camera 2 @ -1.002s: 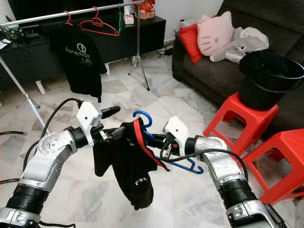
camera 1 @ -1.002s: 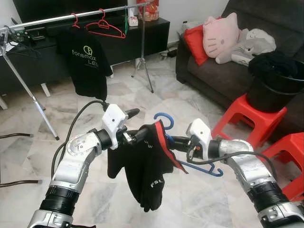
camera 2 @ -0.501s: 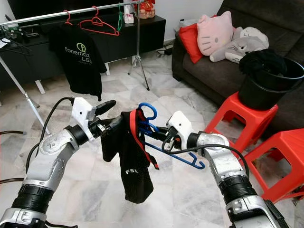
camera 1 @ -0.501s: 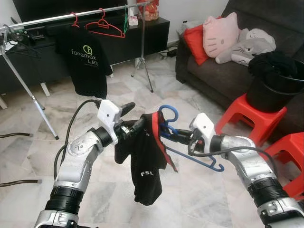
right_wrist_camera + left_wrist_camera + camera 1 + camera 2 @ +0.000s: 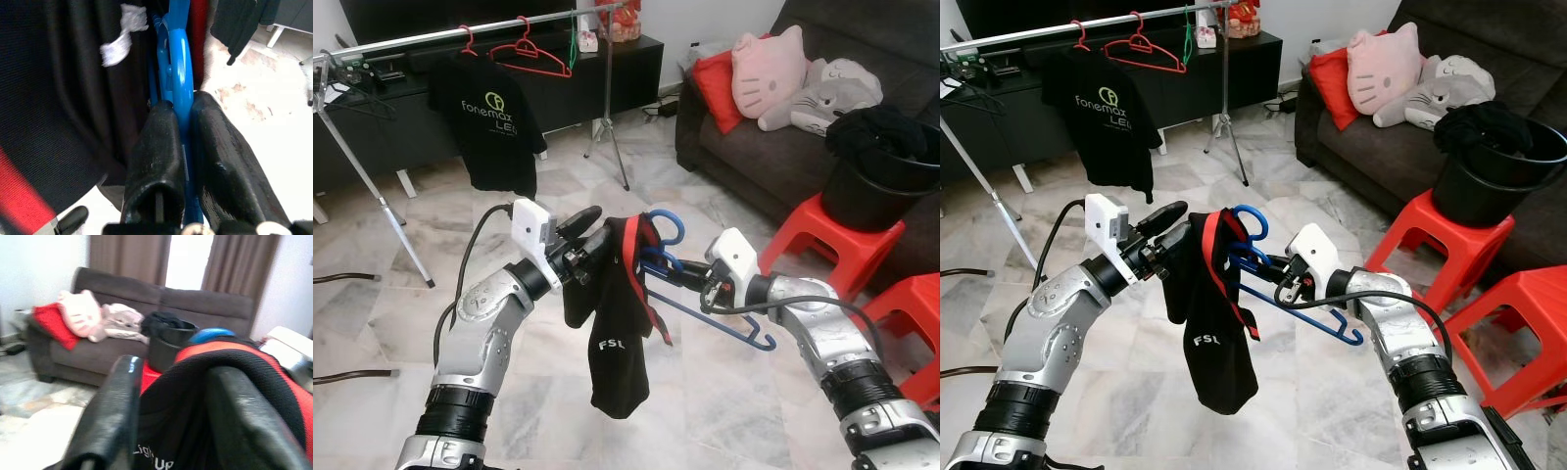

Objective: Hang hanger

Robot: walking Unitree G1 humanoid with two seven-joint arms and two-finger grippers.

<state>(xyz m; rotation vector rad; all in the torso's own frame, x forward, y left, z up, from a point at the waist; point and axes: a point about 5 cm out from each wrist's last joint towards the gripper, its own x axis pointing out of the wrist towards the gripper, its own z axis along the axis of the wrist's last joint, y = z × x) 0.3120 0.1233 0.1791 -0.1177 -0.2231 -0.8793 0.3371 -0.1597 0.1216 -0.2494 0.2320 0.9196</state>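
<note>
A blue plastic hanger (image 5: pixel 705 313) is pinched near its hook by my right gripper (image 5: pixel 690 277), which is shut on it; the right wrist view has both fingers (image 5: pixel 156 147) pressed against the blue neck (image 5: pixel 177 73). A black garment with red trim (image 5: pixel 617 343) hangs from the hook end of the hanger, between my two arms. My left gripper (image 5: pixel 587 235) stands open at the garment's top. One finger (image 5: pixel 234 406) is under the red-edged cloth (image 5: pixel 220 396) and the other finger (image 5: pixel 117 396) is bare beside it. The clothes rail (image 5: pixel 431 39) stands far back on the left.
On the rail hang a black printed T-shirt (image 5: pixel 494 122) and red hangers (image 5: pixel 529 54). To the right are a dark sofa (image 5: pixel 773 147) with plush cushions, a black bucket of clothes (image 5: pixel 881 176) on a red stool (image 5: pixel 822 240), and a second red stool (image 5: pixel 915 313).
My left arm has lifted slightly. The garment and the hanger's hook now hang higher, and the cloth has slid along to drape straighter.
</note>
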